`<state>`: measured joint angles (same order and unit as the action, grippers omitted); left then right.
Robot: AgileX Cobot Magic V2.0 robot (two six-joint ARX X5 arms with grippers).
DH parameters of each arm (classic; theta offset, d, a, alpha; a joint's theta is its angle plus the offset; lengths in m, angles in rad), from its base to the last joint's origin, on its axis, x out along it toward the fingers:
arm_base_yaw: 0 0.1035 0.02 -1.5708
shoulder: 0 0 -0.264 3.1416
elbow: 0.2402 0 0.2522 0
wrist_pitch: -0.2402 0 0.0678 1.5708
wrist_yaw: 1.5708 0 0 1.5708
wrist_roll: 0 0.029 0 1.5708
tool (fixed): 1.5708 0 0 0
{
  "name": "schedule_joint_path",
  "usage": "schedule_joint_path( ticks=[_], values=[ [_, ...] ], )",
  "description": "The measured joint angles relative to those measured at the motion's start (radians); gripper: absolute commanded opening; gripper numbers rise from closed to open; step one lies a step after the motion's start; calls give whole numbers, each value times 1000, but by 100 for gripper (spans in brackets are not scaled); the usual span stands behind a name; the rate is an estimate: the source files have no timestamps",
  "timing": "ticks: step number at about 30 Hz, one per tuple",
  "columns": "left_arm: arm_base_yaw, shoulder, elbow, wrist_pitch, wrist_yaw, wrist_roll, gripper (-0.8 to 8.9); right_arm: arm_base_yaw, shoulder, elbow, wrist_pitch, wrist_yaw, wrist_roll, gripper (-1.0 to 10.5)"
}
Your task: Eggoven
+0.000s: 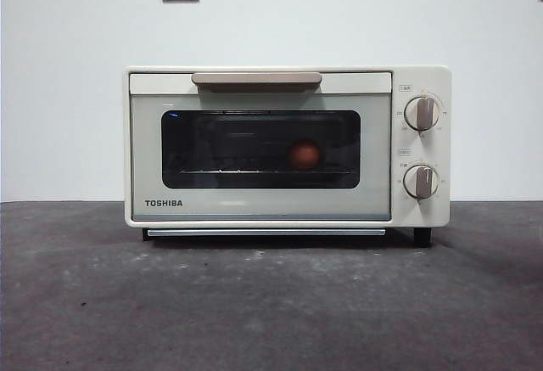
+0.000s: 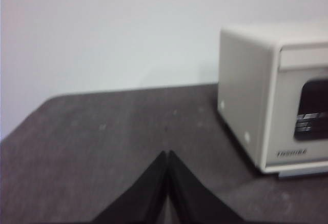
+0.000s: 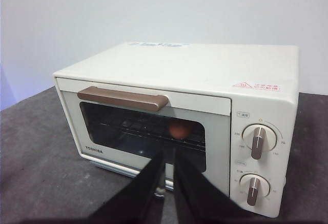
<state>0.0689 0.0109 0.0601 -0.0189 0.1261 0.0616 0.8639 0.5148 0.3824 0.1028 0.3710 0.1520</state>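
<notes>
The egg (image 1: 305, 154) sits on the rack inside the oven (image 1: 287, 146), behind its closed glass door. The left gripper (image 2: 168, 155) has its jaws pressed together off to the oven's side. The right gripper (image 3: 167, 155) hovers before the door, jaws slightly apart and empty.

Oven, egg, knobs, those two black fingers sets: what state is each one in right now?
Toaster oven: door closed, standing on the table.
Egg: inside, on the rack, behind the glass.
Two knobs: pointers vertical.
Left gripper: fingers shut, empty, beside the oven.
Right gripper: fingers slightly apart, empty, before the door.
</notes>
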Motion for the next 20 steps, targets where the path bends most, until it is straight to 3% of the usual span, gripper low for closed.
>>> schedule_joint_path(
  ticks=[10,20],
  values=[
    [10,-7,-29,-148,-1,-12,8,0,0,0,0,0,0,4],
    [10,-7,-29,-153,-1,-23,8,0,0,0,13,0,-6,4]
  ],
)
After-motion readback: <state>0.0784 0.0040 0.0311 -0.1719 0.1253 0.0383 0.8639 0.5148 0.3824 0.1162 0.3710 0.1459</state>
